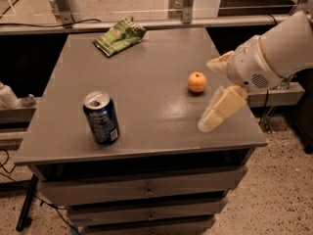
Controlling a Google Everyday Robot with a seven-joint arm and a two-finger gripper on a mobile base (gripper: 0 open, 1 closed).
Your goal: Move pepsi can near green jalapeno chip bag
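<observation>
Pepsi can [101, 117] upright on grey drawer cabinet [146, 48], nearer than and well left of the orange [197, 82], well apart from the fingers [222, 106]. Gripper [206, 95] just right of the orange, fingers spread, empty. Green jalapeno chip bag [120, 35] beyond the orange, far left. Drawers [146, 191] shut, contents hidden.

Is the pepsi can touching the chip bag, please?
No: the pepsi can stands front-left, the chip bag lies at the back, the hand hovers at right.

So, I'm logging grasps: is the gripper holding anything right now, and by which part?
Nothing. The gripper hangs over the right side of the table with open, empty jaws; the pepsi can stands untouched at front left.
</observation>
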